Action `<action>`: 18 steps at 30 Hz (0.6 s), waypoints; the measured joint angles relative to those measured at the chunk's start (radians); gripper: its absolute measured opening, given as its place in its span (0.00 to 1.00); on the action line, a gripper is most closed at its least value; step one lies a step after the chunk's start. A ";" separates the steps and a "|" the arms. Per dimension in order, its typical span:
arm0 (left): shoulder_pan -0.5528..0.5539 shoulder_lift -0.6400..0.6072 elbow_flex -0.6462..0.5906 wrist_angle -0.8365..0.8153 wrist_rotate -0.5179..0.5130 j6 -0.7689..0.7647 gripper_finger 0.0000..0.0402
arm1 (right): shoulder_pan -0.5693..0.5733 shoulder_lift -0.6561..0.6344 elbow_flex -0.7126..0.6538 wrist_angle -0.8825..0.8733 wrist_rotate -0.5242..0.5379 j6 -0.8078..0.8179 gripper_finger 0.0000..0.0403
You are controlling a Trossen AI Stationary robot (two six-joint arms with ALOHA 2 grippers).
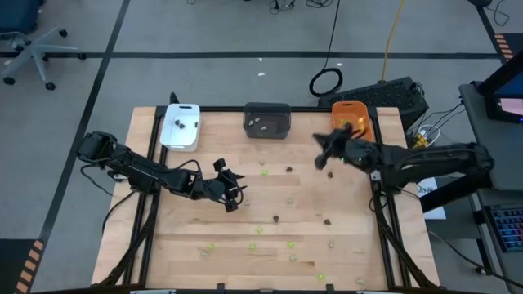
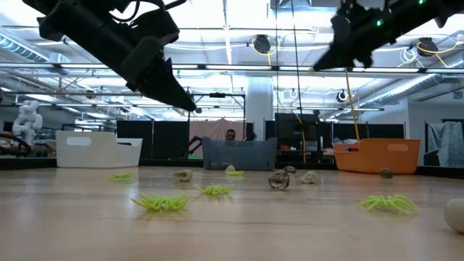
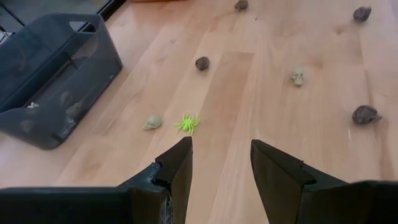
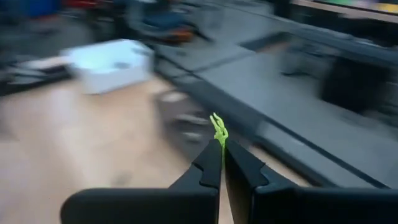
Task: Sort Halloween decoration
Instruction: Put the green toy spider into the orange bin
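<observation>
Right hand (image 4: 219, 163) clamped on a lime green spider (image 4: 219, 130), up at 2 o'clock beside the orange tray (image 1: 353, 117). Left hand (image 3: 221, 163) fingers apart, empty, above table (image 1: 163, 245) left of centre; remaining decoration pieces (image 1: 275, 218) scattered from centre to 6 o'clock.

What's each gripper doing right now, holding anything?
Left gripper: open, empty, above the table.
Right gripper: shut on a lime green spider.
</observation>
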 joint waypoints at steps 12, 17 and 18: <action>0.000 0.000 0.000 0.057 0.061 -0.002 0.40 | -0.370 0.060 0.000 -0.242 0.092 -0.008 0.00; 0.000 0.000 0.000 0.056 0.074 -0.002 0.40 | -0.510 0.129 0.000 -0.264 0.091 -0.016 0.00; 0.000 0.000 0.000 0.056 0.074 -0.002 0.40 | -0.533 0.142 0.000 -0.265 0.089 -0.024 0.00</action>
